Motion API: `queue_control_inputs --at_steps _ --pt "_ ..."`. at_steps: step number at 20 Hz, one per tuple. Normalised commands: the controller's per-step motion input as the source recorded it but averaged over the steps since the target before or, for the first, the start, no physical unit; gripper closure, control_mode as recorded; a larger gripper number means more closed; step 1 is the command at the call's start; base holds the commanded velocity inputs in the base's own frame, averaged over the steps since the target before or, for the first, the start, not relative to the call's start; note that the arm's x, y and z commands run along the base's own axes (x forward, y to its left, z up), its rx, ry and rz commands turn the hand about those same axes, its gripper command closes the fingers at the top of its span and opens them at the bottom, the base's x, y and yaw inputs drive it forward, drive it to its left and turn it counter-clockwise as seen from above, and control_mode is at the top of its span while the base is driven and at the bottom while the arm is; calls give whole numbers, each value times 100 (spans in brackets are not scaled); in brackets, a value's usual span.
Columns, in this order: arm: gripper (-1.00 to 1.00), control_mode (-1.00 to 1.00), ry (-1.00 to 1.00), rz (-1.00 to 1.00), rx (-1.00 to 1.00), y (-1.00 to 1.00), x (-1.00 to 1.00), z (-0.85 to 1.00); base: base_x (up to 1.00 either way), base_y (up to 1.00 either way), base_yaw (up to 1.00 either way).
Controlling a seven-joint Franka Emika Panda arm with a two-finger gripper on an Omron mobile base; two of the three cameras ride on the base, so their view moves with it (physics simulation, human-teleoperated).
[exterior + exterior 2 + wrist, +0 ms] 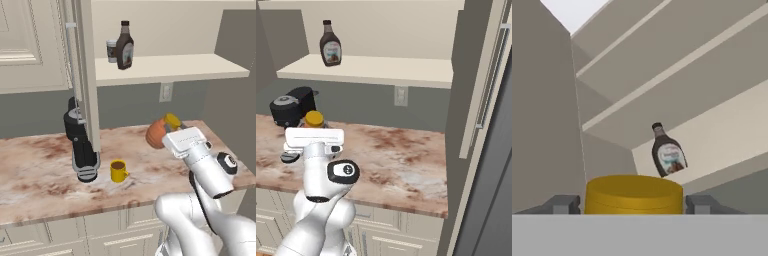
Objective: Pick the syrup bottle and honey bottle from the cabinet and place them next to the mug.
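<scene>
Honey bottle (pixel 160 131) held in the claw (pixel 172 131), jaws closed either side of its yellow cap, above the bench (pixel 40 170). Syrup bottle (pixel 124 46) remains on the cabinet (pixel 165 67) shelf. Mug (pixel 118 171) sits well left; a grip so near the cap risks the bottle swinging or slipping.

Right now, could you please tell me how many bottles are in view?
2: the dark brown flask-shaped syrup bottle stands on the cabinet shelf; the orange-brown yellow-capped honey bottle sits between the gripper fingers above the counter.
</scene>
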Motion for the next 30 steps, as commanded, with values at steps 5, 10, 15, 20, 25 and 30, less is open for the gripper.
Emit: queue_control_inputs --at_steps 5,10,15,20,25,30 --pt "100 -100 48 5 -37 -57 0 -100 0 0 0" --pt "100 -100 55 8 -49 -28 0 -100 0 0 0" --pt "100 -100 45 8 -43 -45 0 -100 0 0 0" --pt "100 -100 8 4 -12 -11 0 -41 0 0 0" --pt "100 -100 0 0 0 3 0 -3 0 0 0" --pt "100 -100 0 0 0 32 22 -48 0 0 0"
